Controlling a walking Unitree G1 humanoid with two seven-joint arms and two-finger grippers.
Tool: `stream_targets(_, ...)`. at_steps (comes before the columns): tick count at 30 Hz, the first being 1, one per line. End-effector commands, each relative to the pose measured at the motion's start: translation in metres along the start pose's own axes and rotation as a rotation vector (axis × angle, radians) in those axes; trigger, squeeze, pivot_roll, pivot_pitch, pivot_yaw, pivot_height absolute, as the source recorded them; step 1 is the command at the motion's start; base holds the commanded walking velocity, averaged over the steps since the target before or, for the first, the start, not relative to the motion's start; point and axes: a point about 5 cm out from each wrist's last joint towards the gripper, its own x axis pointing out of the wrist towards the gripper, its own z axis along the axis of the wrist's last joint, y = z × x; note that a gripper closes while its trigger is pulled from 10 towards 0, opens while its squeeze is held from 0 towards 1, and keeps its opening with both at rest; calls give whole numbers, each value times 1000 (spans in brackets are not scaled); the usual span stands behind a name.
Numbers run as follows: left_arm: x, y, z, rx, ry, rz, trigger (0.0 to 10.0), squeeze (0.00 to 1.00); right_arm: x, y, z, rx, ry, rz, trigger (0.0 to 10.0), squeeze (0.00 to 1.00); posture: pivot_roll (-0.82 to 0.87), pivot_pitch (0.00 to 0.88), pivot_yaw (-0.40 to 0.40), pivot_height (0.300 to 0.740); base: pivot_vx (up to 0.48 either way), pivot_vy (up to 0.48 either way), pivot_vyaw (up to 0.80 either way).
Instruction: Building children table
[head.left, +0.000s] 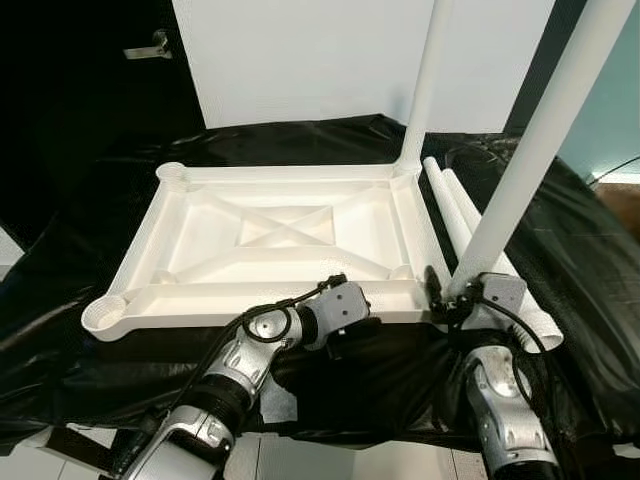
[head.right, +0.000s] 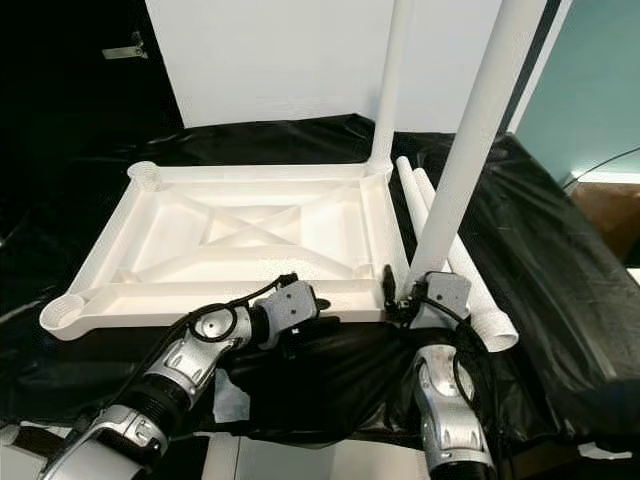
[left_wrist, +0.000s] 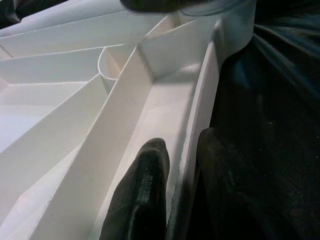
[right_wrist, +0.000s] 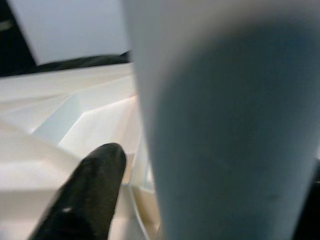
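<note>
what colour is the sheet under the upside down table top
Black and glossy; the sheet under the white table top shows best in the left eye view.

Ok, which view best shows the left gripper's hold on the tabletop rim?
The left wrist view: the left gripper straddles the tabletop rim, one finger inside and one outside. In the eye views the wrist housing hides the fingers; the right wrist view shows the leg instead.

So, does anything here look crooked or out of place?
Yes. The leg between the right gripper's open fingers at the tabletop's near right corner leans right, while the far leg stands nearly straight. Two loose legs lie beside the tabletop.
</note>
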Motion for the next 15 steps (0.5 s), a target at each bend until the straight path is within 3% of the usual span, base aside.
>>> stream_targets(1,2,-27,-36,-113,140,-36,10000,0,1,0,-1,-3,12,59,10000,1000,-44,21,-25,740,0,0,0)
stream_targets(6,3,-27,-36,-114,139,-40,10000,0,-5,-15,0,-59,38,188,10000,1000,-49,21,-23,740,0,0,0)
stream_targets(7,3,-27,-36,-113,140,-41,10000,0,-7,-19,-1,-75,67,264,10000,808,-58,22,-19,740,0,0,0)
stream_targets(9,3,-26,-36,-113,140,-42,10000,0,-8,-20,-1,-82,89,315,10000,808,-58,22,-19,740,0,0,0)
stream_targets(10,3,-26,-36,-111,141,-43,10000,0,-10,-23,0,-90,105,377,10000,0,-60,20,-17,740,0,0,0)
stream_targets(15,3,-24,-35,-105,141,-44,10000,0,-13,-33,7,-148,134,527,10000,0,-64,17,-16,740,0,0,0)
